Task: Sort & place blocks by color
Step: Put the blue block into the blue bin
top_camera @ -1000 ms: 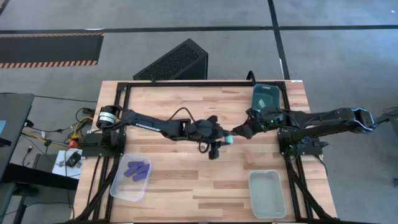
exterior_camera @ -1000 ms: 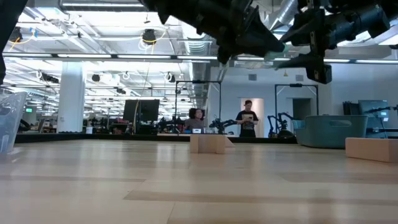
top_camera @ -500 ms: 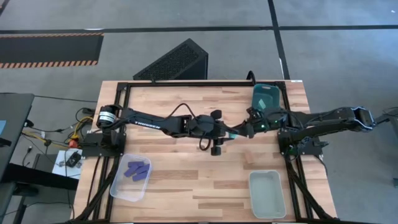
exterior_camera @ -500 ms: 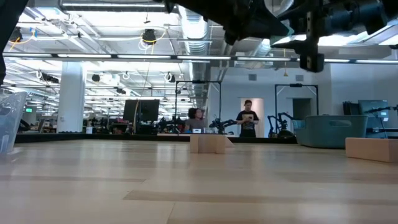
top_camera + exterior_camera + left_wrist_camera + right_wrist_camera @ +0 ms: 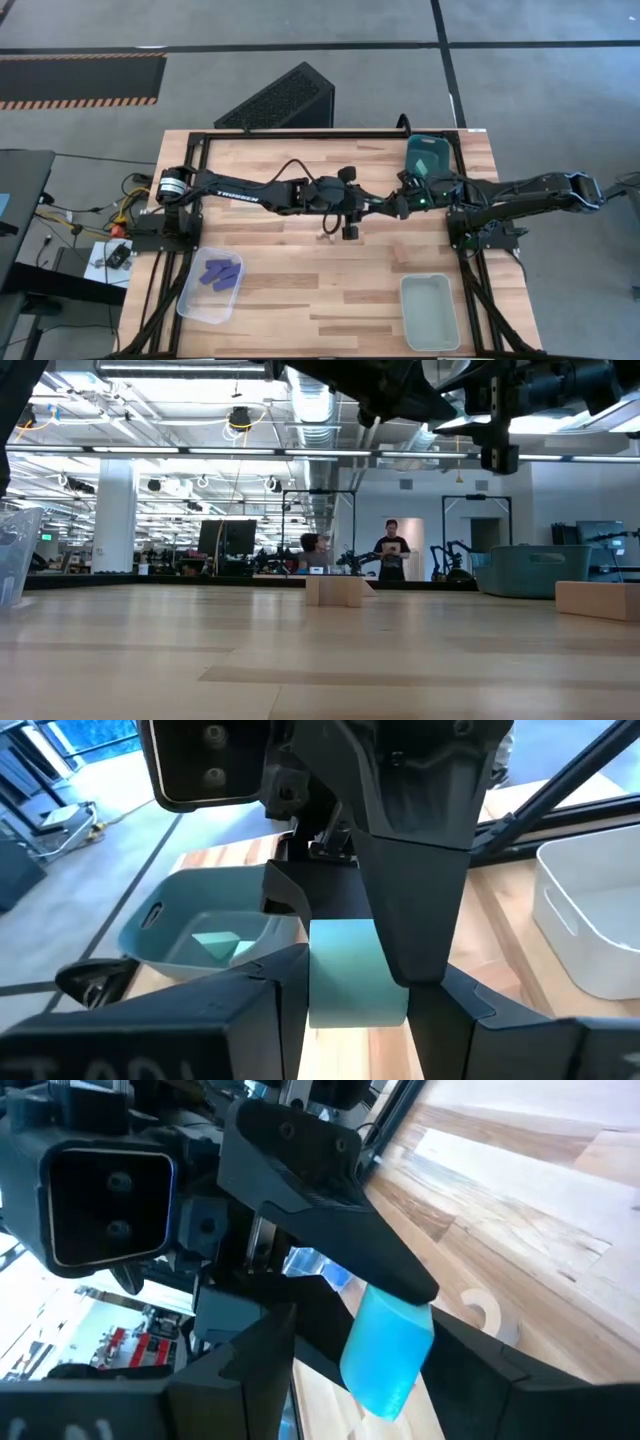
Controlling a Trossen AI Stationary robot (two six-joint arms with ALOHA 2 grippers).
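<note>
High view straight down over light wooden table (image 5: pixel 300 290); low view level across it; wrist views close, both on one teal block (image 5: pixel 345 970)

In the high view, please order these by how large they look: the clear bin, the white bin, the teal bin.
1. Clear bin and white bin: they look about alike, so no ranking.
2. Teal bin: smallest, though the right arm covers part of it.

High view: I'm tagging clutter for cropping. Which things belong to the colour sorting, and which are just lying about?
Job: teal block in the left gripper, between the right gripper's open fingers, over the table; purple blocks in the clear bin; teal bin; white bin; tan block.
Lying about: black vented box; cables.
</note>
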